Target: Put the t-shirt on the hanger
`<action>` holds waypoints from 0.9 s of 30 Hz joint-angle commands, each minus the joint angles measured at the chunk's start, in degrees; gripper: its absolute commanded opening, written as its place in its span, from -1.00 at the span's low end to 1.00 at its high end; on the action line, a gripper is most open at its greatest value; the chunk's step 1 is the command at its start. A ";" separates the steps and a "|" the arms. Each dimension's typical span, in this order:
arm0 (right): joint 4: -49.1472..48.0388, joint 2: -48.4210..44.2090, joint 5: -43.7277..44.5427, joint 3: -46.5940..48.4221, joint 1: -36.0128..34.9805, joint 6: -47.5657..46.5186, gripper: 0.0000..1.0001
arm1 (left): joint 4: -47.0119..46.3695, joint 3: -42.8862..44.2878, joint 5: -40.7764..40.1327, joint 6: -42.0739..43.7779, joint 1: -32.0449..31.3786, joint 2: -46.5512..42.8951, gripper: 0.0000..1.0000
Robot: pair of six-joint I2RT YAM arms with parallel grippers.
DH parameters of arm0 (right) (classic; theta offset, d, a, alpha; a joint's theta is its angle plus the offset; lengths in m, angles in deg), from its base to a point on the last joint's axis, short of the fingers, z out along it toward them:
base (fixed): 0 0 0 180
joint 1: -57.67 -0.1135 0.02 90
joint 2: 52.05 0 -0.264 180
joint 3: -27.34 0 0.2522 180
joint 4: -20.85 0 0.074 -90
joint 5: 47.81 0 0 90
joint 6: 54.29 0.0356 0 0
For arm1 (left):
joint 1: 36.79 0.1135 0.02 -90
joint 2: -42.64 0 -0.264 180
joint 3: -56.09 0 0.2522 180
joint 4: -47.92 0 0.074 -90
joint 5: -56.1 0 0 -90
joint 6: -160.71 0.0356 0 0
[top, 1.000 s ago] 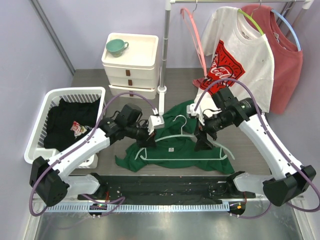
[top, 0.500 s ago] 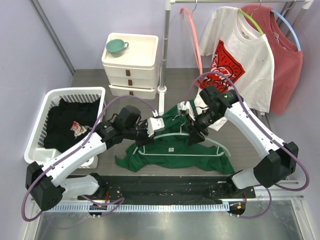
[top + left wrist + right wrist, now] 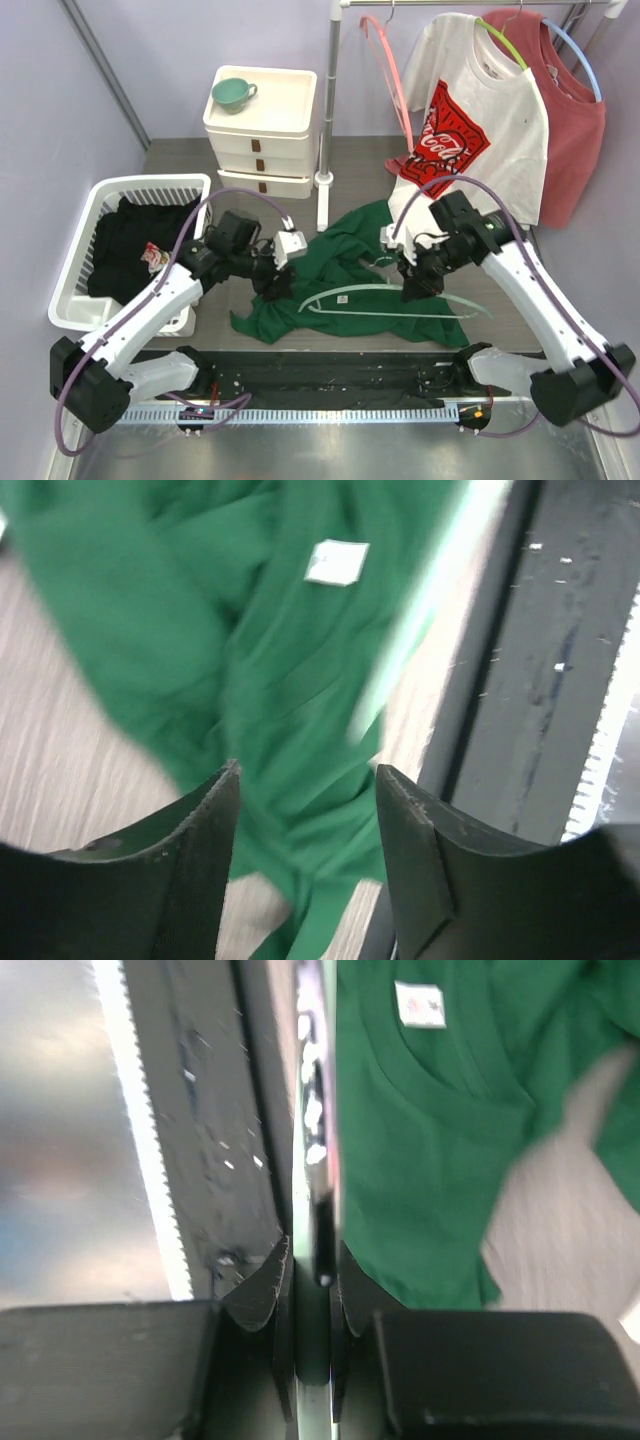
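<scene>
The dark green t-shirt (image 3: 345, 265) lies crumpled on the table between the arms, its white neck label (image 3: 337, 562) (image 3: 420, 1005) facing up. Over its near part lies the pale mint hanger (image 3: 385, 292), arch and straight bar running left to right. My right gripper (image 3: 412, 290) (image 3: 312, 1255) is shut on the hanger's arch, near its middle. My left gripper (image 3: 268, 285) (image 3: 306, 770) hovers open above the t-shirt's (image 3: 290, 680) left side, with only cloth seen below the gap between its fingers (image 3: 200, 860). The blurred hanger (image 3: 420, 610) passes ahead of it.
A white basket (image 3: 100, 190) of dark clothes stands at the left. A white drawer unit (image 3: 262, 130) with a green cup (image 3: 232, 93) and a rack pole (image 3: 326, 120) stand behind. A white printed shirt (image 3: 480, 120) and a red shirt (image 3: 575, 130) hang at the back right. A black rail (image 3: 340, 372) lines the near edge.
My left gripper has opened and drawn back to the left. My right gripper has closed on the hanger, which now lies lower and further right over the t-shirt.
</scene>
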 commanded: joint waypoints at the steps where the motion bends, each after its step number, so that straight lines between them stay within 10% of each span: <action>1: -1.60 -7.99 6.45 -0.66 0.15 0.80 -0.98 | 4.53 -0.41 9.73 7.78 5.69 0.82 0.10; 6: -3.01 -10.28 12.52 -2.85 1.03 2.65 -0.98 | 5.77 -1.20 12.63 23.86 5.69 5.92 0.04; 27: -6.44 -2.21 9.97 -2.86 1.30 0.99 -0.98 | -9.35 0.56 1.21 34.16 2.00 23.42 -0.20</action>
